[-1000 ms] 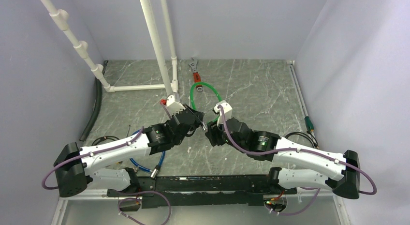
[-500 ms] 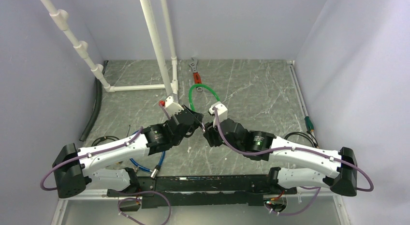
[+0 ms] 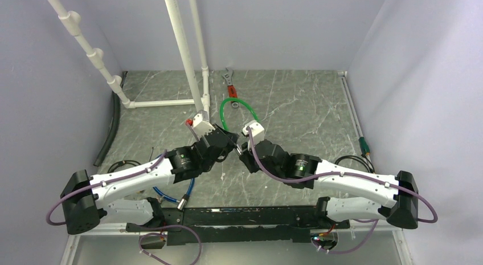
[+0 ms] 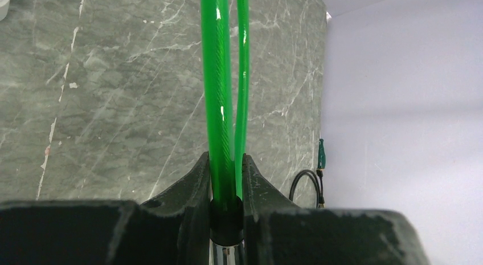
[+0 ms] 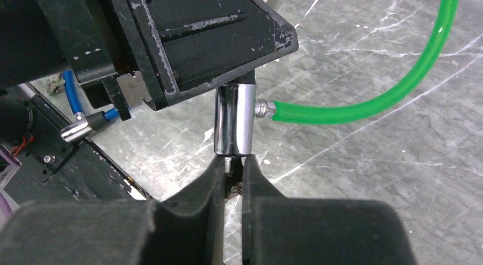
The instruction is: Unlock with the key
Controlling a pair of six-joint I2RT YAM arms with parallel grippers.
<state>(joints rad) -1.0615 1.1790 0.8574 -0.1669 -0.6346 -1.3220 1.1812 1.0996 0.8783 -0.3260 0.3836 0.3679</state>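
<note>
From above, the two arms meet over the middle of the table (image 3: 307,105), nearer its near edge than its far one, the left gripper (image 3: 230,144) and the right gripper (image 3: 241,153) tip to tip. What lies between them is too small to make out. A green cable (image 3: 223,108) loops from the meeting point toward the far edge. A red-handled wrench (image 3: 230,87) lies just beyond the loop at the far edge, beside the white pipes (image 3: 182,48). A blue cable (image 3: 189,187) lies by the near edge under the left arm. In the left wrist view, the left fingers (image 4: 191,185) are clamped on the green cable at its dark collar. Both strands of the loop run straight up and away over the marbled table top. In the right wrist view, the left gripper's black body holds the upper end of a silver lock cylinder (image 5: 233,128), with the green cable leaving its side to the right. The right fingers (image 5: 208,182) stand almost together, directly under the cylinder's lower end. A narrow slit remains between them, pinched on the key (image 5: 232,178). It is a small dull metal piece, only a sliver of which shows, and it touches the cylinder's end face.
</note>
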